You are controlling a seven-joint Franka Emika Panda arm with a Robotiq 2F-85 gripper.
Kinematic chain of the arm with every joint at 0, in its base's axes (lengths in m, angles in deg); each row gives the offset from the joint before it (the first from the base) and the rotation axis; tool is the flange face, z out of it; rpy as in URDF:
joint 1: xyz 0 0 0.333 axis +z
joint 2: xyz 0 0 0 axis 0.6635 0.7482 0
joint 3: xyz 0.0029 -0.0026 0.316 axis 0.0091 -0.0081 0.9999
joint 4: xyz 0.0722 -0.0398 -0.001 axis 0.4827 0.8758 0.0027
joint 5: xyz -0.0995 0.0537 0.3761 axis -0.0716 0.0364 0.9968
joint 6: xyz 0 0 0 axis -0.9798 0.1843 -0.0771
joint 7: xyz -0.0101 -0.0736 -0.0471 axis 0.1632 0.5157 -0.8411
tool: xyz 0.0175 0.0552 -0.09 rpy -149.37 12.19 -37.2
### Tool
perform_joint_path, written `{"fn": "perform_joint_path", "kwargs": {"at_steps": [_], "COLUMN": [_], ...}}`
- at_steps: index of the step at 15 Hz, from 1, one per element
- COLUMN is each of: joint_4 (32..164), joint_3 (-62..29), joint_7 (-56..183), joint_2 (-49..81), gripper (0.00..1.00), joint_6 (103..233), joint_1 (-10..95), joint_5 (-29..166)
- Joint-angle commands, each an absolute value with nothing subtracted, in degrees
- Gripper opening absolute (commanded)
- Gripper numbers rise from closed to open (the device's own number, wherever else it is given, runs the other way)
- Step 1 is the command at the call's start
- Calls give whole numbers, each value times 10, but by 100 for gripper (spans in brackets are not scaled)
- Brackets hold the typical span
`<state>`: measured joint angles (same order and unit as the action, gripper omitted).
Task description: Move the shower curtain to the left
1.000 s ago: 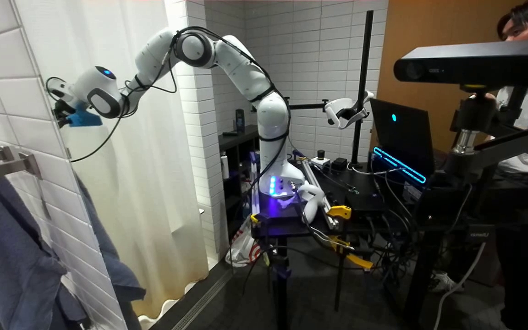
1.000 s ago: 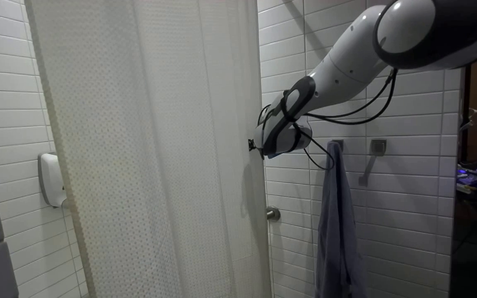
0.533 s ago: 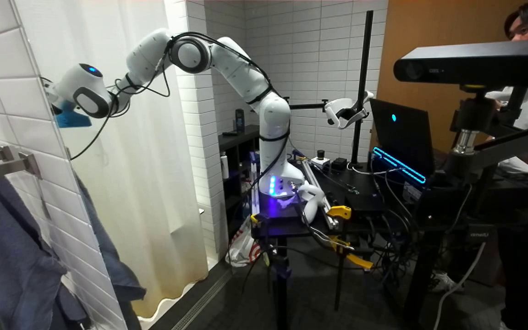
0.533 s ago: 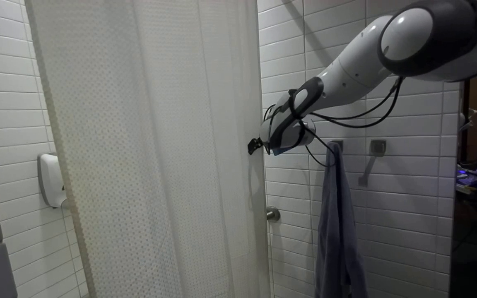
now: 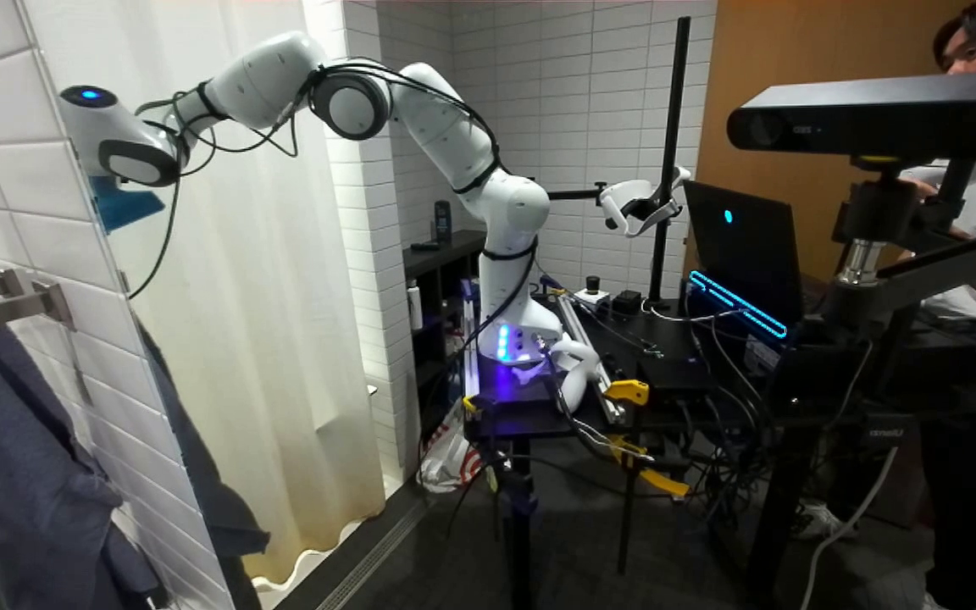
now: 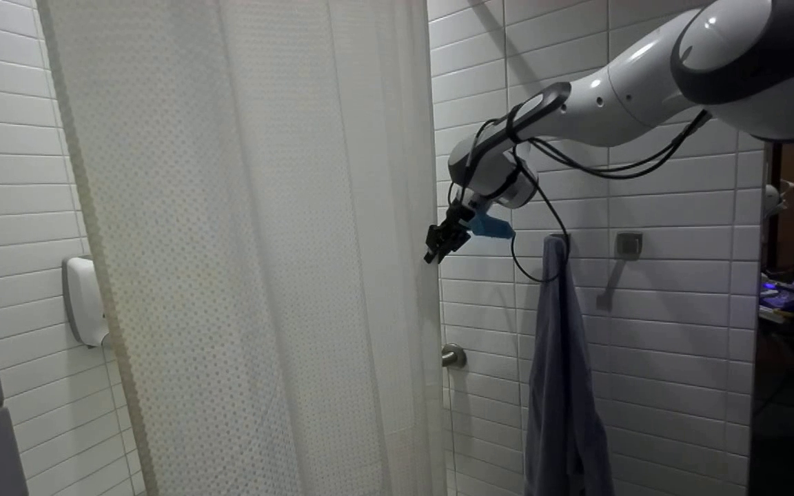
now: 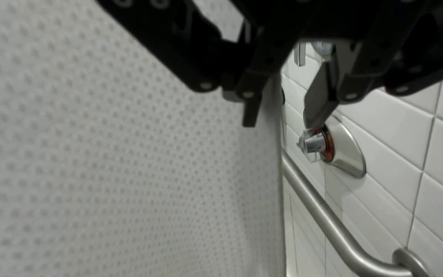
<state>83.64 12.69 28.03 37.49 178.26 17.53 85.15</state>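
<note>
The gripper [image 7: 282,121] juts out, fingers apart. In an exterior view it aims toward seven o'clock, wrist bent, the arm [image 6: 617,103] reaching in from two; the shower curtain [image 6: 252,248] hangs beside it at nine, and from here I can't tell if they touch.

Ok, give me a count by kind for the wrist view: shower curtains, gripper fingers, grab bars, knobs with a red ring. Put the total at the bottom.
Shower curtain: 1
Gripper fingers: 2
Grab bar, partly hidden: 1
Knob with a red ring: 1
Total: 5
</note>
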Motion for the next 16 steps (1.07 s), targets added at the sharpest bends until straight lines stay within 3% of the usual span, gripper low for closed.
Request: {"fn": "perform_joint_path", "kwargs": {"at_steps": [1,3,16], "joint_4": [790,777,756], "joint_3": [87,66,31], "joint_7": [263,262,204], "joint_2": [379,379,358], "gripper": [5,0,0], "joint_6": [1681,1649,1484], "joint_1": [194,205,254], "joint_5": [896,906,940]}}
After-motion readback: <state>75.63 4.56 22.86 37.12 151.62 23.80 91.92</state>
